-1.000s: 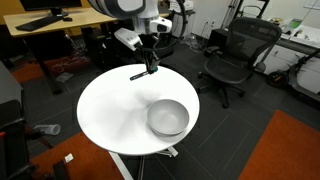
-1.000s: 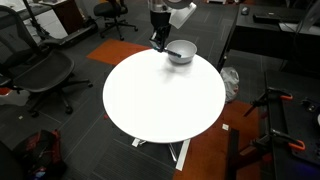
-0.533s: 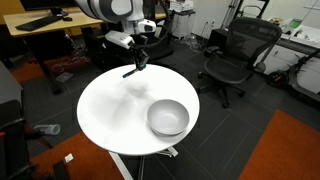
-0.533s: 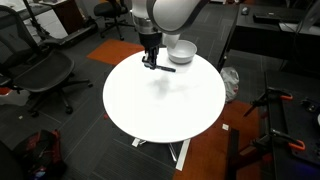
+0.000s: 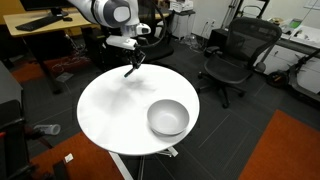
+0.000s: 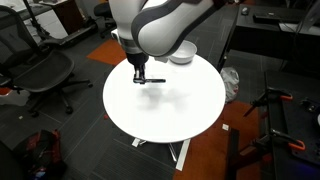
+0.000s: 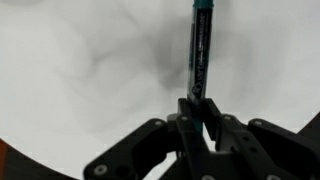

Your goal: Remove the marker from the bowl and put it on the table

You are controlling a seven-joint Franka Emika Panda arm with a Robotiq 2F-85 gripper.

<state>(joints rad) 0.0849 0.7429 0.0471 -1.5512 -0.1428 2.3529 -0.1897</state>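
My pincer (image 7: 198, 110) squeezes one end of the marker (image 7: 201, 50) over the white tabletop (image 7: 80, 60) (well away from the bowl (image 5: 168, 117)), and if I let go too high it may bounce and roll off.

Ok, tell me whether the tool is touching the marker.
Touching. The wrist view shows the tool closed on the near end of the marker, with no gap on either side.

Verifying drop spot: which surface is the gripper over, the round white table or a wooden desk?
The round white table: the gripper, shut on the marker, hangs above its plain white top. The wooden desk stands apart behind it.
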